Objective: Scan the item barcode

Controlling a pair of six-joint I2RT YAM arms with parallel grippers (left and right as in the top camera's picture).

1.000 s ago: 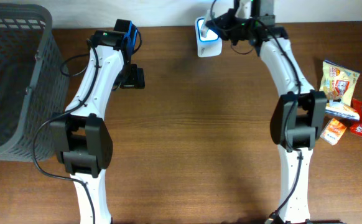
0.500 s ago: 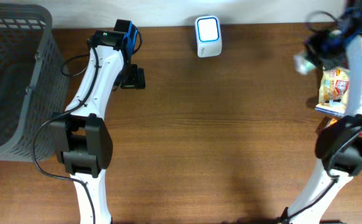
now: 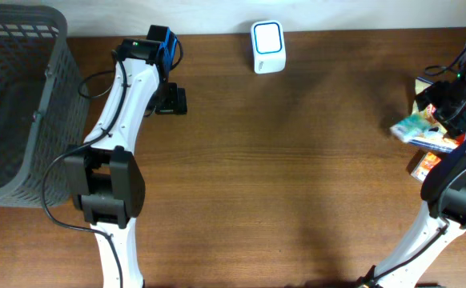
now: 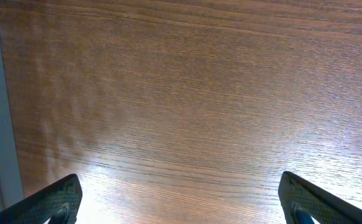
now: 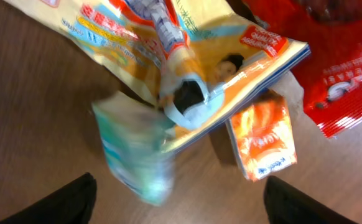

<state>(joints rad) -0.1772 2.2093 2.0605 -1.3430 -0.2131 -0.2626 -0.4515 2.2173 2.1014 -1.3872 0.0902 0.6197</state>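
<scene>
Brown wood-grain desk [image 3: 297, 184] is stretching out under both arms. Nearest on the right side, the green-and-white packet [image 5: 134, 152] is showing as a blur in the right wrist view. It is sitting just ahead of the right jaws, closer to the tip on the view's left, and whether it is resting on the desk I cannot tell. The right jaws are standing wide apart, gripping and touching nothing. Just beyond the packet, a yellow snack bag [image 5: 187, 56], an orange box [image 5: 265, 134] and a red bag [image 5: 336, 62] are lying together. Further back on the left, the left jaws are hanging fully spread over bare desk, holding nothing, near a grey basket [image 3: 9, 112]. Farthest off, the white-and-blue scanner [image 3: 267, 46] is sitting at the desk's far edge, well apart from the packet.
</scene>
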